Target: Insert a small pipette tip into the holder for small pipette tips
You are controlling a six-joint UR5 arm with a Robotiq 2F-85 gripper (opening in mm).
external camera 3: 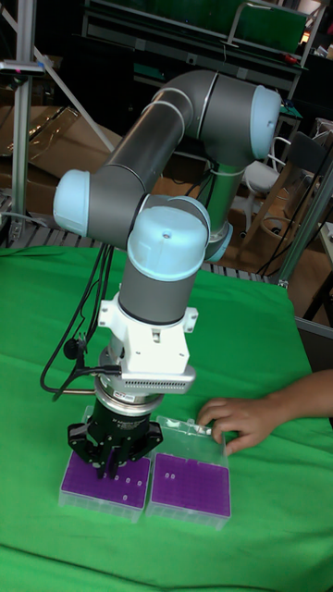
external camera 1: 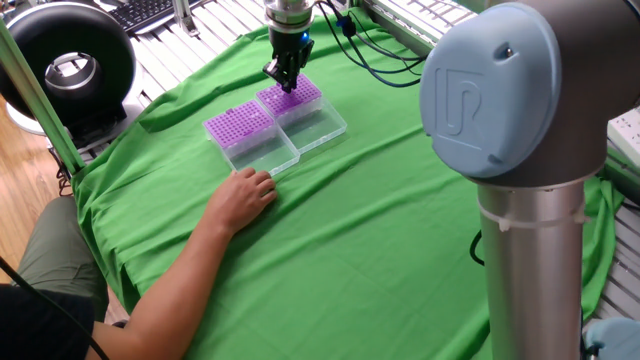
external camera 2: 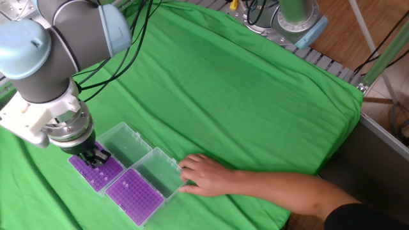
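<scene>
My claw [external camera 3: 109,460] poised over purple tip holder [external camera 1: 291,96] near far tabletop edge; claw state, pipette tip: cannot tell. Second holder [external camera 1: 240,124] touching alongside. Person's hand [external camera 1: 243,195] beside it; green cloth [external camera 1: 400,220] bare elsewhere.

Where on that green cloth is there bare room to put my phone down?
The wide cloth beyond the hand is bare. It is crowded around the two tip boxes, where the end effector hovers.
</scene>
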